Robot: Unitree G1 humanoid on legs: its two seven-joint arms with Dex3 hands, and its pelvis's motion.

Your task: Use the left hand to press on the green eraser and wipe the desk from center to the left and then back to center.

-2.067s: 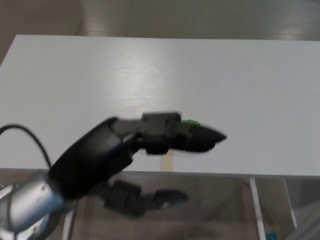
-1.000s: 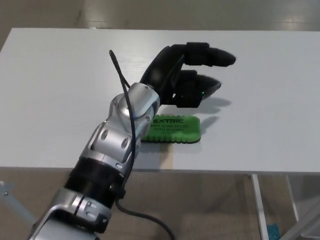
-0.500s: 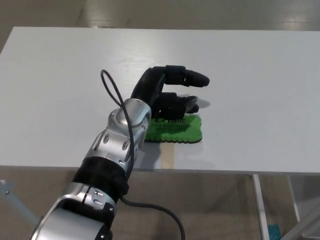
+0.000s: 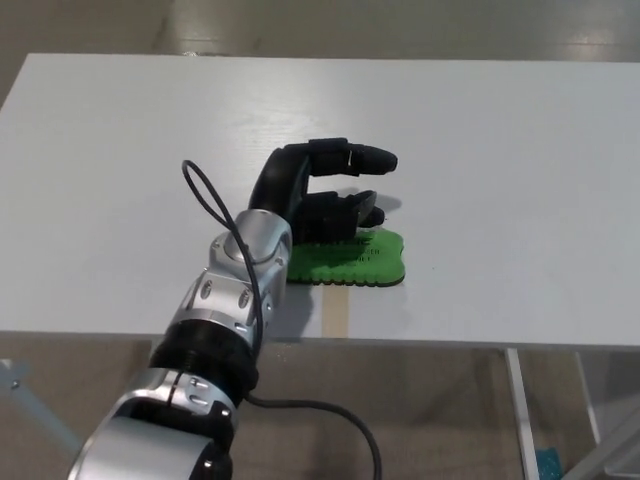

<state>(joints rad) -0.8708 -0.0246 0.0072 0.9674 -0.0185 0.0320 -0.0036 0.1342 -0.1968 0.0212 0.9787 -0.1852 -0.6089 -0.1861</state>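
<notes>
A flat green eraser (image 4: 355, 258) with scalloped edges lies on the white desk (image 4: 500, 160), near its front edge at the centre. My left hand (image 4: 318, 196) hovers over the eraser's left and rear part, covering its printed label. Its fingers (image 4: 360, 158) point right and are spread apart, the lower ones low over or resting on the eraser; whether they touch it I cannot tell. The hand grips nothing. My silver left forearm (image 4: 232, 290) rises from the bottom left. My right hand does not show.
A black cable (image 4: 205, 195) loops up from my left wrist. A tan strip (image 4: 337, 316) marks the desk's front edge just below the eraser. Below the desk, a floor and a metal frame leg (image 4: 520, 420) show.
My left hand has come down and back toward me, from above and behind the eraser to directly over it. The eraser lies where it was.
</notes>
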